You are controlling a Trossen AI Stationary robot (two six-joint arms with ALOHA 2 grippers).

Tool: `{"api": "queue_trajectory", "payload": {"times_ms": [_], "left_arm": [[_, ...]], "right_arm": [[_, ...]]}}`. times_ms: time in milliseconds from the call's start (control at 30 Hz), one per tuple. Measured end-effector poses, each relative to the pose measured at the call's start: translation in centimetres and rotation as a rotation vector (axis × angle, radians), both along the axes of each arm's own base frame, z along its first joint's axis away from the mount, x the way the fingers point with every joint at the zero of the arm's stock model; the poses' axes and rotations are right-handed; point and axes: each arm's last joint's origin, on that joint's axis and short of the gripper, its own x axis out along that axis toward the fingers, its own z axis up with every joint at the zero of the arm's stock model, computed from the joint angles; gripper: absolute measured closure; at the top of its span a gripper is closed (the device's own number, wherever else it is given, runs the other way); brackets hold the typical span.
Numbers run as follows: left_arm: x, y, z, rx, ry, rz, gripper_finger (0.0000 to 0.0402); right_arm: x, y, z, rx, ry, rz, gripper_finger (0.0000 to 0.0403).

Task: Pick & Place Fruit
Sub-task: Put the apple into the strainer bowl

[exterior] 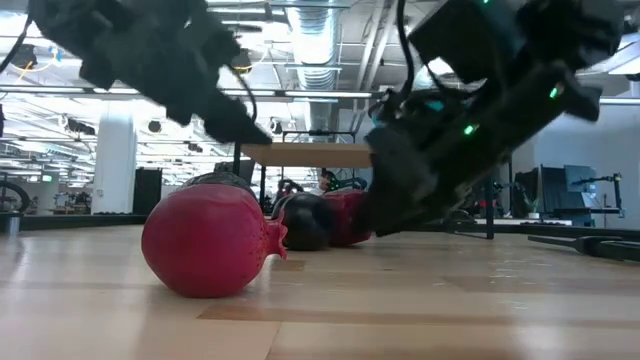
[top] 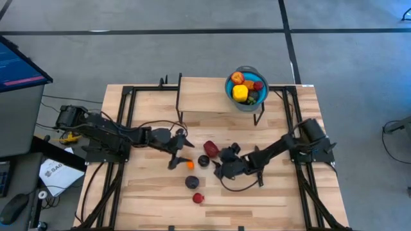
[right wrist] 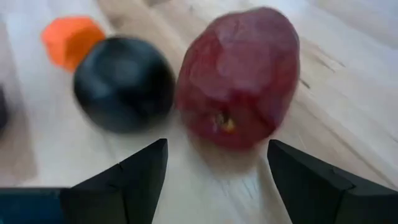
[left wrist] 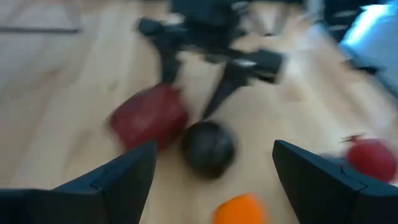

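Fruit lies in two groups: several pieces already fill the blue bowl (top: 246,88) at the desk's (top: 154,192) far edge, while five remain loose mid-desk, well apart from the bowl: a large red fruit (right wrist: 239,74), a dark purple fruit (right wrist: 123,83) beside it, a small orange fruit (right wrist: 69,37), another dark piece and a small red one. The right hand (right wrist: 214,165), fingers spread and empty, points at the large red fruit; the left hand (left wrist: 214,168), likewise open, hovers near the orange piece. These toys look light, rigid and smooth, likely to roll; gripping across the widest middle seems safest.
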Motion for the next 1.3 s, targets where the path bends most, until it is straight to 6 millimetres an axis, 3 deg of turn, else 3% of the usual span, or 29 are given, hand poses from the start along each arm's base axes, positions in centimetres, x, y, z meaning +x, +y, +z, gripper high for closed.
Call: {"api": "queue_trajectory", "payload": {"times_ms": [167,367,767,1033,1300], "left_arm": [[-1.0,1.8,-1.2,0.026,-0.034,0.077,0.0088],[-1.0,3.4,-1.6,-0.02,-0.063,0.043,0.0095],[1.1,4.7,-6.4,-0.035,-0.056,0.059,0.0188],[3.8,5.0,-7.8,-0.035,-0.042,0.059,0.0235],[4.3,4.9,-8.0,-0.033,-0.035,0.056,0.026]], "right_arm": [[0.7,-0.5,-1.2,-0.02,-0.028,-0.042,0.0133],[1.0,-1.1,-1.1,-0.004,-0.028,-0.049,0.0133],[1.2,-1.6,-0.9,-0.036,-0.032,-0.054,0.0132],[1.4,-2.2,-0.8,-0.109,-0.001,-0.029,0.0132],[1.6,-2.5,-0.8,-0.129,0.001,-0.019,0.0132]]}}
